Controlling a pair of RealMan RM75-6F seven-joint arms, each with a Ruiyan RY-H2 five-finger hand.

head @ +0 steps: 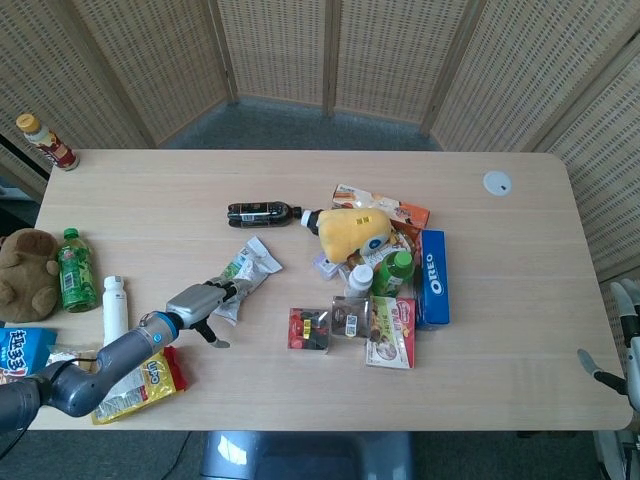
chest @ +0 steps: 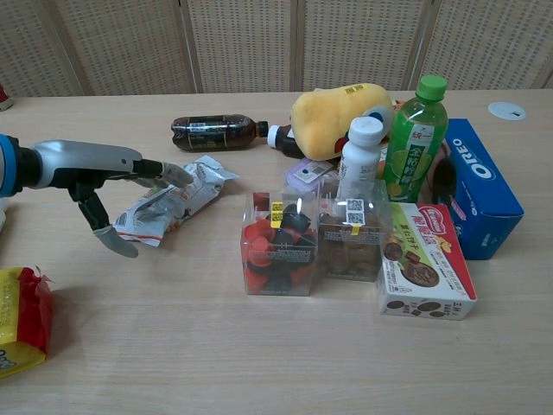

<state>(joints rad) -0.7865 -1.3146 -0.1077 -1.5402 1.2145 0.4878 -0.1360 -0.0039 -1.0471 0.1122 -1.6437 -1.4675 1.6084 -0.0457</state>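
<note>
A yellow snack bag [chest: 17,333] lies nearest on the tabletop [chest: 216,363]. Past it the left hand [chest: 95,173] has its fingers [chest: 168,173], spread wide apart, over a crumpled silvery packet [chest: 168,201] with green print, lying left of centre. Just right stand two clear boxes [chest: 278,244], a biscuit box [chest: 422,270] and a blue Oreo box [chest: 484,186]. Behind are one white bottle [chest: 358,157], one green bottle [chest: 415,138], a yellow plush toy [chest: 337,108] and one dark bottle [chest: 216,132] lying flat. The right hand [head: 612,372] barely shows at the edge; its fingers' state cannot be told.
</note>
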